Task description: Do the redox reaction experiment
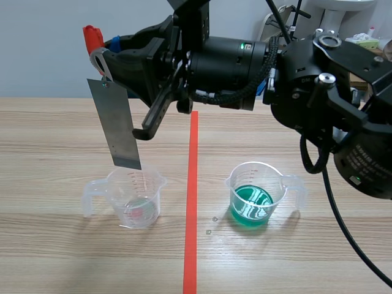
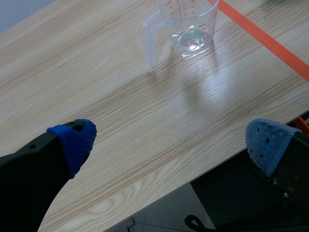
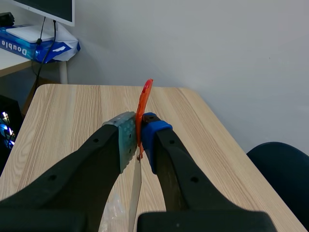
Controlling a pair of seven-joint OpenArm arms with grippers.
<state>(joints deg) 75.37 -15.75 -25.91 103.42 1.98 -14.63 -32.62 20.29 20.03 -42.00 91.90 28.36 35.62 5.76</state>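
Note:
My right gripper (image 1: 105,54) reaches in from the right, high over the table's left half, and is shut on an orange-handled clip (image 1: 92,38). A grey metal strip (image 1: 116,125) hangs from the clip, and its lower end is at the rim of a clear beaker (image 1: 131,199) holding a little clear liquid. In the right wrist view the clip (image 3: 144,99) sits pressed between the pads, with the strip (image 3: 135,198) seen edge-on below. A second beaker (image 1: 254,195) holds green liquid. My left gripper (image 2: 171,145) is open near the table's front edge, well short of the clear beaker (image 2: 186,24).
A red tape line (image 1: 191,202) runs down the table between the two beakers. The table's near edge (image 2: 159,193) lies under my left gripper. In the right wrist view a dark chair stands beside the table's right-hand edge, and beyond the far end a desk with a blue box (image 3: 29,43).

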